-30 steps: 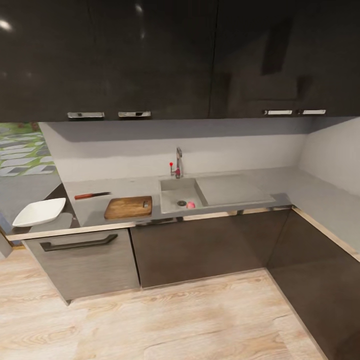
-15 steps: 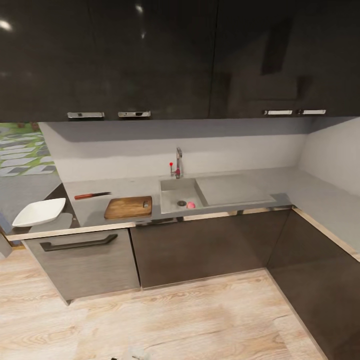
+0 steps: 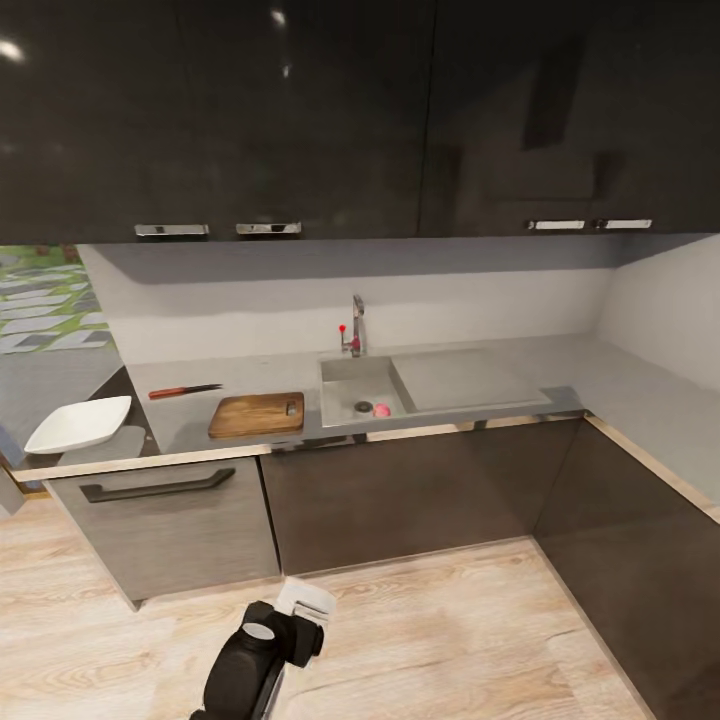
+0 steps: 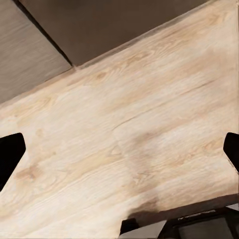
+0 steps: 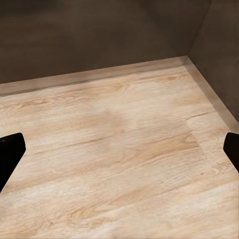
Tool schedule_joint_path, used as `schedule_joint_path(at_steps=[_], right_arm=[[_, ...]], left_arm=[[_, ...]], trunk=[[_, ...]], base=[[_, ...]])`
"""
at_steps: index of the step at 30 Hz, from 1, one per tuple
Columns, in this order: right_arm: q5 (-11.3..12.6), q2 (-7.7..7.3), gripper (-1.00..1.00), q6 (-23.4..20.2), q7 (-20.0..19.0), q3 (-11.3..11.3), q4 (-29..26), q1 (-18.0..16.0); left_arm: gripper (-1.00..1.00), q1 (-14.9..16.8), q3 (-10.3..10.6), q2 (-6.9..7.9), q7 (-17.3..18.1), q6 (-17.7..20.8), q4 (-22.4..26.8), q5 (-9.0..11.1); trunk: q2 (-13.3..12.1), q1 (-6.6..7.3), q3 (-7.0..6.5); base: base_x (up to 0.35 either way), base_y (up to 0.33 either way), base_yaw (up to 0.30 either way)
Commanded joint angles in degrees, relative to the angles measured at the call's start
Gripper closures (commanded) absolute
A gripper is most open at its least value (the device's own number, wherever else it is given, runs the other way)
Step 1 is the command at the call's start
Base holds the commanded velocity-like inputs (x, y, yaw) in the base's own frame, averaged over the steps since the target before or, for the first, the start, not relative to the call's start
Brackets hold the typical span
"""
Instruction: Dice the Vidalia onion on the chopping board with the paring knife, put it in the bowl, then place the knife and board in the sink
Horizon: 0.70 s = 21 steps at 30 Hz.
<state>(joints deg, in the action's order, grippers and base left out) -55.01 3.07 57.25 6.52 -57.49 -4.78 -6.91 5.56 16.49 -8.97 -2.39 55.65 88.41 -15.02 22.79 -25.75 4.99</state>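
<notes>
Left hand (image 3: 305, 603) newly risen — open.

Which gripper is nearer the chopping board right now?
Left, as far as I can tell. The left arm is raised over the floor below the chopping board. The right gripper faces bare floor by the corner cabinets; its distance is unclear.

My left arm's black-and-white claw (image 3: 303, 607) has risen into the head view, above the pale wooden floor (image 3: 450, 640) before the cabinets.
</notes>
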Motion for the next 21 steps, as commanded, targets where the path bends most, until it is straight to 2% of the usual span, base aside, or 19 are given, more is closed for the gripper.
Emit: schedule_joint_path(at_steps=[1, 3, 4, 6, 8, 9, 10, 11, 12, 13, 19, 21], right_arm=[[-0.6, 0.02, -1.0, 0.1, 0.6, -0.1, 0.0, 0.0], [-0.6, 0.01, -1.0, 0.0, 0.6, -0.1, 0.0, 0.0], [-0.6, 0.01, -1.0, -0.1, 0.6, -0.1, 0.0, 0.0], [-0.6, 0.01, -1.0, -0.1, 0.6, -0.1, 0.0, 0.0], [-0.6, 0.01, -1.0, -0.2, 0.6, -0.1, 0.0, 0.0], [-0.6, 0.01, -1.0, -0.2, 0.6, -0.1, 0.0, 0.0], [-0.6, 0.01, -1.0, -0.2, 0.6, -0.1, 0.0, 0.0], [-0.6, 0.01, -1.0, -0.3, 0.6, -0.1, 0.0, 0.0], [-0.6, 0.01, -1.0, -0.3, 0.6, -0.1, 0.0, 0.0], [-0.6, 0.01, -1.0, -0.3, 0.6, -0.1, 0.0, 0.0], [-0.6, -0.02, -1.0, -0.3, 0.6, -0.1, 0.0, 0.0], [-0.6, -0.04, -1.0, -0.3, 0.6, -0.1, -0.1, 0.0]], left_arm=[[-1.0, 1.7, 0.4, -0.03, -0.3, 0.6, 0.3, 0.1], [-1.0, 3.3, 0.6, -0.05, -0.3, 0.8, 0.4, 0.2], [-1.0, 7.1, 0.9, -0.06, -0.3, 1.5, 0.5, 0.2], [-1.0, 10.7, 1.0, -0.07, -0.3, 1.7, 0.6, 0.4], [-1.0, 16.6, 1.0, -0.08, -0.3, 2.2, 0.6, 1.1], [-1.0, 19.7, 1.0, -0.11, -0.3, 2.4, 0.6, 2.0], [-1.0, 21.5, 1.0, -0.14, -0.3, 2.4, 0.5, 2.8], [-1.0, 28.0, 1.0, -0.21, -0.3, 2.6, 0.4, 6.0], [-1.0, 29.6, 1.0, -0.22, -0.3, 2.6, 0.3, 6.8], [-1.0, 32.5, 1.0, -0.23, -0.3, 2.6, 0.2, 8.5], [-1.0, 43.0, 1.0, -0.29, -0.5, 2.6, -2.8, 15.4], [-1.0, 45.1, 1.0, -0.31, -0.6, 2.6, -4.3, 16.5]], trunk=[[0.1, -0.03, 0.13], [0.1, -0.03, 0.13], [0.1, -0.03, 0.13], [0.1, -0.03, 0.13], [0.1, -0.03, 0.13], [0.1, -0.03, 0.13], [0.1, -0.03, 0.13], [0.1, -0.03, 0.13], [0.1, -0.03, 0.13], [0.1, -0.03, 0.13], [0.1, -0.03, 0.13], [0.1, -0.03, 0.13]], base=[[0.0, 0.0, 0.0], [0.0, 0.0, 0.0], [0.0, 0.0, 0.0], [0.0, 0.0, 0.0], [0.0, 0.0, 0.0], [0.0, 0.0, 0.0], [0.0, 0.0, 0.0], [0.0, 0.0, 0.0], [0.0, 0.0, 0.0], [0.0, 0.0, 0.0], [0.0, 0.0, 0.0], [0.0, 0.0, 0.0]])
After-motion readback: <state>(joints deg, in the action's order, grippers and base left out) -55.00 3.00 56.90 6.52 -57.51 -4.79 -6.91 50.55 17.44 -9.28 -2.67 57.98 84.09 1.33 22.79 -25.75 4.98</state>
